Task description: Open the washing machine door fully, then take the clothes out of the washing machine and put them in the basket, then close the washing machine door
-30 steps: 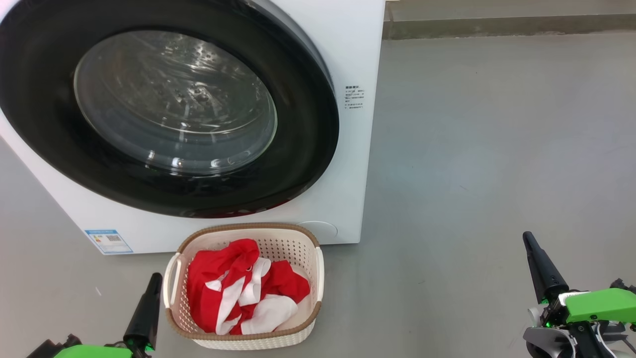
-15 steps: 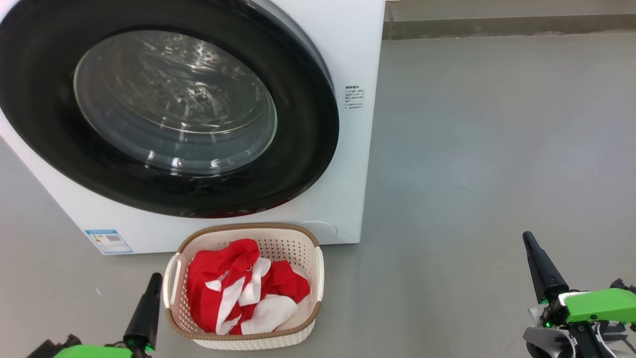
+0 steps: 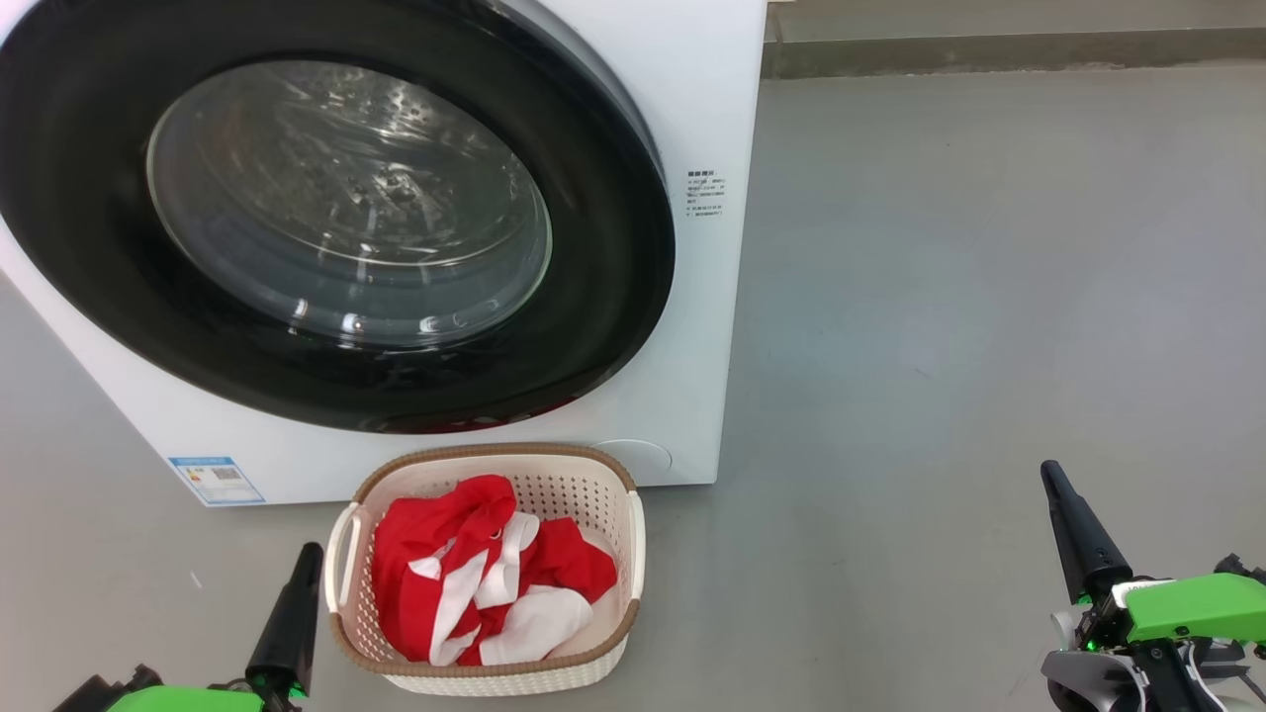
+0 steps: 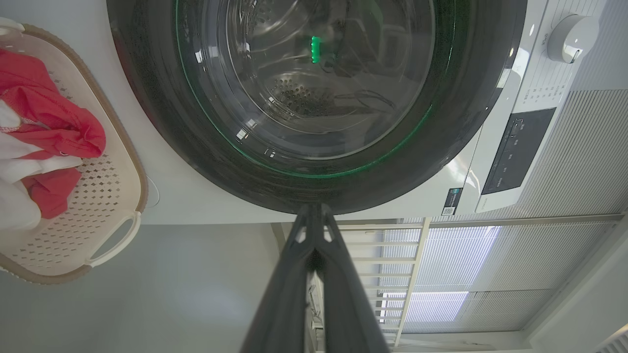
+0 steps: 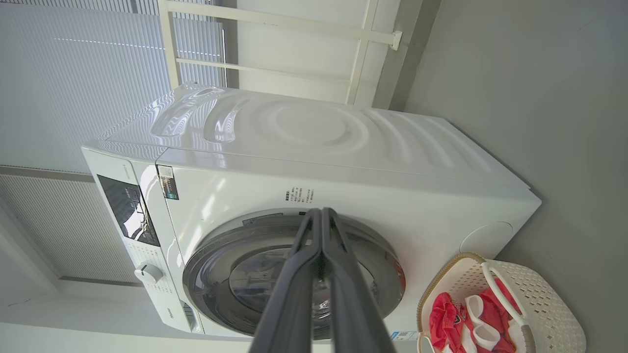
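Note:
The white washing machine (image 3: 707, 119) stands ahead with its black-rimmed door (image 3: 613, 297) shut against the front; the glass bowl (image 3: 346, 198) shows a bare drum. Red and white clothes (image 3: 485, 574) lie in the cream basket (image 3: 633, 539) on the floor just below the door. My left gripper (image 3: 307, 554) is shut, low at the basket's left handle, apart from it. My right gripper (image 3: 1050, 473) is shut, far right over bare floor. The left wrist view shows the door (image 4: 461, 122), basket (image 4: 117, 196) and clothes (image 4: 54, 127); the right wrist view shows the washing machine (image 5: 314, 137), door (image 5: 382, 255) and basket (image 5: 544, 294).
Grey floor (image 3: 989, 297) spreads to the right of the machine, up to a wall base (image 3: 989, 49) at the back. A control panel and knob (image 4: 569, 37) sit on the machine's top front. White railings and blinds (image 5: 73, 73) stand behind the machine.

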Available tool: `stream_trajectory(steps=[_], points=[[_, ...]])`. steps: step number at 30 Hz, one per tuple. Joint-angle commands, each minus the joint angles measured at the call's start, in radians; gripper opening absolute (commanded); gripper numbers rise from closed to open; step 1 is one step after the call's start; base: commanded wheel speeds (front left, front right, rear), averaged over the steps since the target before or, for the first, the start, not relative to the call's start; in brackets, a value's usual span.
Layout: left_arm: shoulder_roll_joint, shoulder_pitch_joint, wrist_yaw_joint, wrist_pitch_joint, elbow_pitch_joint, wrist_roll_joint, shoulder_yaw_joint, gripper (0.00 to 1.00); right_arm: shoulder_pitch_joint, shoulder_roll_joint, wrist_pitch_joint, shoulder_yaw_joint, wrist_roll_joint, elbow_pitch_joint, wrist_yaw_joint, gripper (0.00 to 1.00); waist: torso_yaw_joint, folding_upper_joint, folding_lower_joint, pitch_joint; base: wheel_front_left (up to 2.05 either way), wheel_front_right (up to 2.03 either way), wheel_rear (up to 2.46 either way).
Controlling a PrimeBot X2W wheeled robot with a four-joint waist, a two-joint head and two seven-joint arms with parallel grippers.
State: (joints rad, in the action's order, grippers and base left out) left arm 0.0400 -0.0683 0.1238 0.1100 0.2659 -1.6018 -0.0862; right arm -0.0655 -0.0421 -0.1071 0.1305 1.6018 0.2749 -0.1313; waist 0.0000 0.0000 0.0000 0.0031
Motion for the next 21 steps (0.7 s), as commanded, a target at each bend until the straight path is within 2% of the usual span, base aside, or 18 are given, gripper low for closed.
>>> stream_trajectory(steps=[1, 21], points=[[0.01, -0.04, 0.007, 0.003, -0.021, -0.007, -0.027, 0.0, -0.042, -0.008, -0.007, -0.016, 0.006, -0.03, 0.001, 0.0, 0.0, 0.0, 0.0, 0.0, 0.0, 0.0, 0.0], [0.01, -0.04, 0.007, 0.003, -0.021, -0.007, -0.027, 0.0, -0.042, -0.008, -0.007, -0.016, 0.006, -0.03, 0.001, 0.0, 0.0, 0.0, 0.0, 0.0, 0.0, 0.0, 0.0]])
